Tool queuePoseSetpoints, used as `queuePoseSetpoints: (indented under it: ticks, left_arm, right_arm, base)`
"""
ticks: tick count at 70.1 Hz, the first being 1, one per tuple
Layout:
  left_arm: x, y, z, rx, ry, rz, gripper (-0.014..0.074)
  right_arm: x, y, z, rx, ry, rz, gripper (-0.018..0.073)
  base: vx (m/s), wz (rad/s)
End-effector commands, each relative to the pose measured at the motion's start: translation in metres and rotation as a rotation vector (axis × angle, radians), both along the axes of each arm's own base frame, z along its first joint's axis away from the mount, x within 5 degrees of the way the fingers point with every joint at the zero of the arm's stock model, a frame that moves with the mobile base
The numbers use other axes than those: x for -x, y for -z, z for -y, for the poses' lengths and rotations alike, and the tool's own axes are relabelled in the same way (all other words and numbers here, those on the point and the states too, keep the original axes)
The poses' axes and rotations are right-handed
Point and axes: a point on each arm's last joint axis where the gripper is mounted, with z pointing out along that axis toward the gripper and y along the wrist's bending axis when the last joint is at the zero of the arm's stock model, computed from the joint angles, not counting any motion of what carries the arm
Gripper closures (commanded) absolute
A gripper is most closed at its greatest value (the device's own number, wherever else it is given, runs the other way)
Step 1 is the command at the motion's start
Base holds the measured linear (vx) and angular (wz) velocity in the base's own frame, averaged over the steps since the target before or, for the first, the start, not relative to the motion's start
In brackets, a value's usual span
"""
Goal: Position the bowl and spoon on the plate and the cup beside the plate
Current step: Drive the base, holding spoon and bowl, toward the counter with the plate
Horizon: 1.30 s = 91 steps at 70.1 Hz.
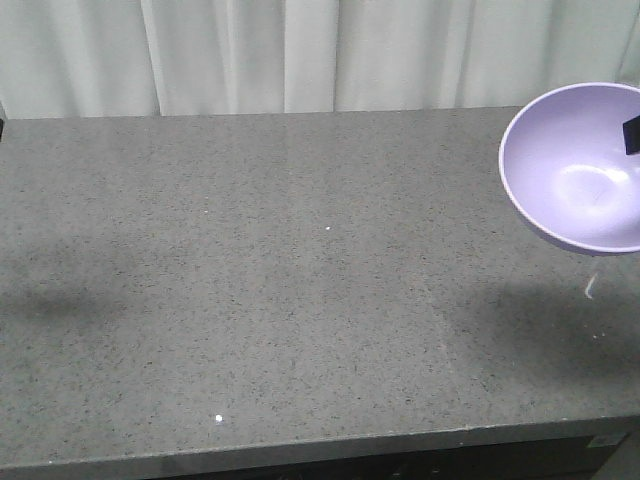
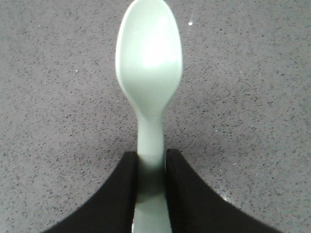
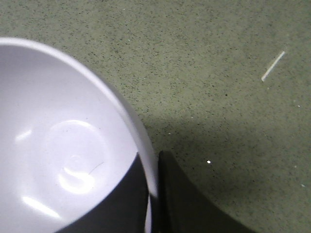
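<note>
The left gripper (image 2: 151, 162) clamps the spoon (image 2: 149, 63) by its handle, scoop held above the grey speckled countertop (image 1: 250, 250); the right gripper (image 3: 152, 170) pinches the bowl (image 1: 575, 170) at its rim, one finger inside, one outside; the bowl hangs tilted over the countertop's right end.

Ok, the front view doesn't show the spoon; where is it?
In the left wrist view, the spoon is held by its handle in the left claw, scoop pointing away over the grey countertop.
</note>
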Motion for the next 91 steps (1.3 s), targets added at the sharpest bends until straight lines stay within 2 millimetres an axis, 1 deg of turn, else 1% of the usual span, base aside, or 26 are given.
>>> queuePoseSetpoints:
  ticks: [1,23,91]
  left_arm:
    - [0.0064,-0.0208,0.0017,0.003,0.005,0.112,0.0603]
    - [0.0064,-0.0208,0.0017,0.003,0.005,0.112,0.0603]
    - [0.0064,-0.0208,0.0017,0.003,0.005,0.113,0.0603]
  right_arm:
    - [0.004,-0.0152,0.0016,-0.001,0.004,0.097,0.0566]
    - [0.004,-0.0152,0.0016,-0.001,0.004,0.097,0.0566]
    - [0.004,-0.0152,0.0016,-0.001,0.004,0.097,0.0566]
  base:
    - [-0.01,-0.23]
    - [-0.01,-0.35]
    - [-0.05,-0.51]
